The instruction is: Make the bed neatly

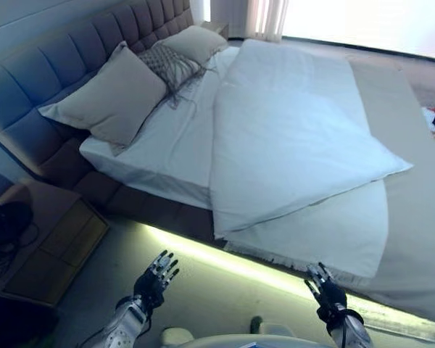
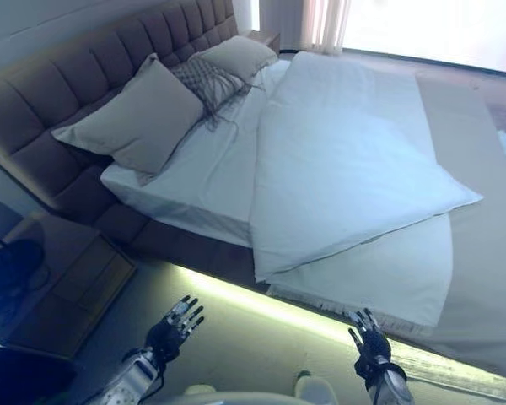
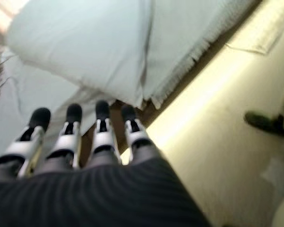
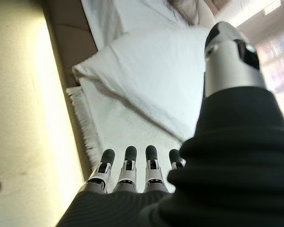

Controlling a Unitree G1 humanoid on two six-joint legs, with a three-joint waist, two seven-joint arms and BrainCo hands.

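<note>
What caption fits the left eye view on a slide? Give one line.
Both open hands, left hand and right hand, hover before the bed, its white duvet lying skewed.

Bedroom in a home or hotel: wide bed with white sheet and folded white duvet (image 1: 297,138), grey tufted padded headboard (image 1: 65,51), beige square pillows (image 1: 105,94), brown wooden nightstand (image 1: 58,239) beside it, pale curtain (image 1: 264,16) at a bright window, glowing under-bed light strip (image 1: 225,257).

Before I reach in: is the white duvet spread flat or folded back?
Folded back: the duvet lies askew, leaving bare sheet below the pillows.
</note>
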